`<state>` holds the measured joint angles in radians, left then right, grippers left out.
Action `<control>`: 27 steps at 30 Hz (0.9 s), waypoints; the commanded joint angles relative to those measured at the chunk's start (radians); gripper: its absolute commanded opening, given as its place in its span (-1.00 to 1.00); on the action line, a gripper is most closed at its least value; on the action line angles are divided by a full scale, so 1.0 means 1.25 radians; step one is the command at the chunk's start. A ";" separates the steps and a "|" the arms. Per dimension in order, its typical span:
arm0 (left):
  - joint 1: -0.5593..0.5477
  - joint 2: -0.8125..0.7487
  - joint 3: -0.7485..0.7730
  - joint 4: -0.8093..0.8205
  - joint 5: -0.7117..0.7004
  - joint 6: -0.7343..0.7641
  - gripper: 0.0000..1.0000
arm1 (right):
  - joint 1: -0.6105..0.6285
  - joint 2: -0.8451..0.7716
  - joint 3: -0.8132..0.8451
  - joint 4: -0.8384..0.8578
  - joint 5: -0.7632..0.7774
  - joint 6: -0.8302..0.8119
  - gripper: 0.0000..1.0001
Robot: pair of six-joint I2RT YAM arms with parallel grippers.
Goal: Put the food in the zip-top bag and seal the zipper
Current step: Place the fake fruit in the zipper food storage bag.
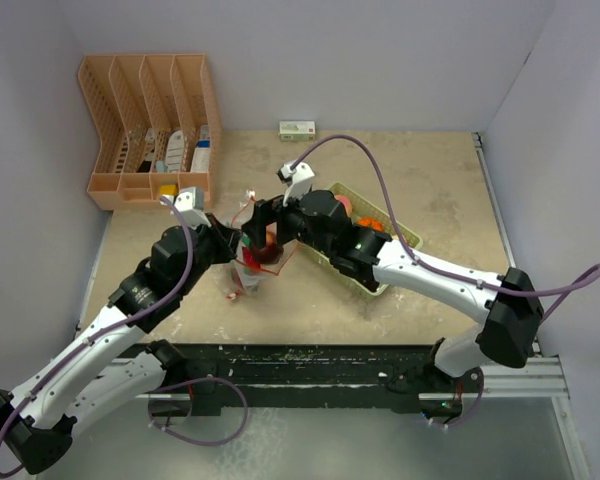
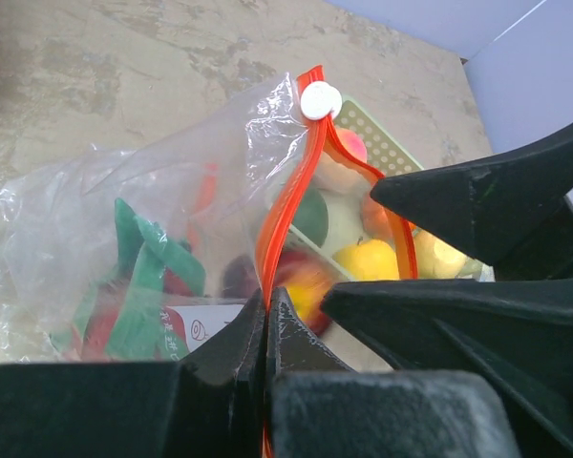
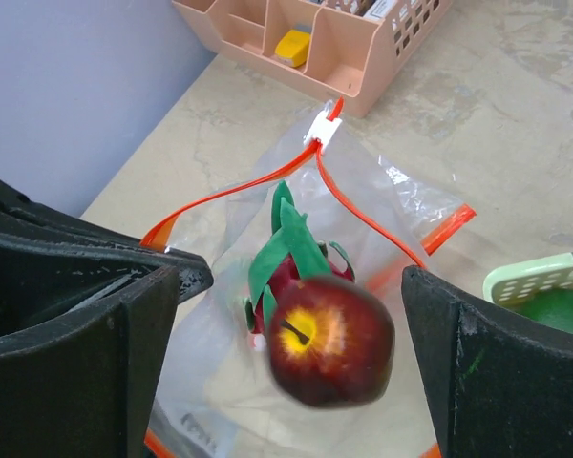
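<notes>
While the left hand (image 2: 267, 320) pinches the zipper (image 2: 285, 196), a red apple (image 3: 331, 340) lies midway across the wide-open right hand (image 3: 296, 286).

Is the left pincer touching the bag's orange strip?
Touching. The left wrist view shows the left pincer shut, with the orange strip running down and pinched between its tips.

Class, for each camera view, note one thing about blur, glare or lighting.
Right wrist view: the red apple is smeared by blur, while the white slider is crisp. Left wrist view: glare streaks the clear bag, and the near fingers are dark and soft. Top view: even light, faint shadows, nothing smeared.
</notes>
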<state>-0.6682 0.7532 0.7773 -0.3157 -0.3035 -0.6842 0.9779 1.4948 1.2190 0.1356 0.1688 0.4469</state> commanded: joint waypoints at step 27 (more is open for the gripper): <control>0.000 -0.061 0.029 0.042 0.007 0.040 -1.00 | -0.221 -0.125 -0.239 -0.557 0.214 0.266 0.76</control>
<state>-0.6682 0.7063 0.7837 -0.3237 -0.3008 -0.6594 0.7280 1.2819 0.9241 -0.5743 0.4484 0.7235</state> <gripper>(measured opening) 0.006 0.892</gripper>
